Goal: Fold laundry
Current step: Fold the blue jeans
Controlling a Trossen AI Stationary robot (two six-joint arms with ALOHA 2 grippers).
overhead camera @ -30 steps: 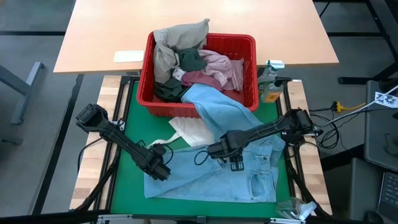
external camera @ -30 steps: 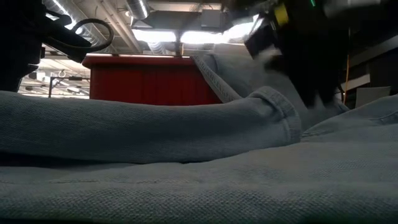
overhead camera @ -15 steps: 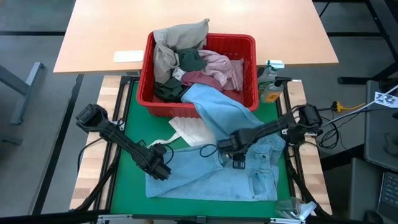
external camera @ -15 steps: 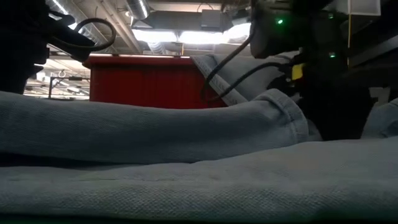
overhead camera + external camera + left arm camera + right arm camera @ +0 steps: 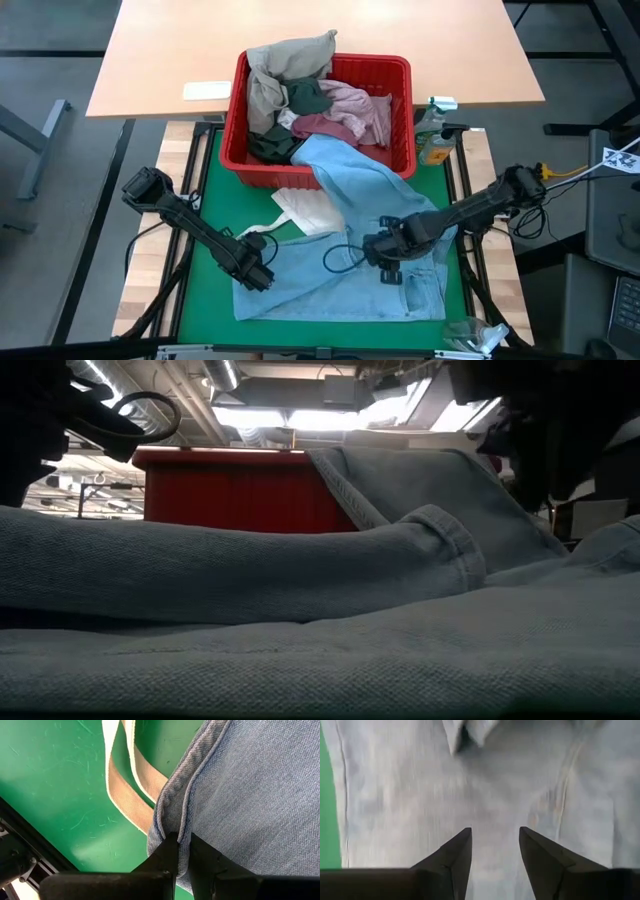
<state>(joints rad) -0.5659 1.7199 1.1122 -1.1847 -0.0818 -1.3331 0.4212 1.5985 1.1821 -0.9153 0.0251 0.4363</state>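
the left claw (image 5: 262, 280) is pinched tight on the hem of the light blue jeans (image 5: 340, 290), at their left edge near the front of the green desk mat (image 5: 205, 225). the right claw (image 5: 392, 272) hangs just over the jeans' waist area, its fingers (image 5: 450, 857) parted with nothing between them. the jeans lie spread on the mat, one leg running up over the rim of the red basket (image 5: 400, 110). a white tote bag (image 5: 305, 210) lies partly under them. beige, dark green, pink and maroon garments (image 5: 300, 95) fill the basket.
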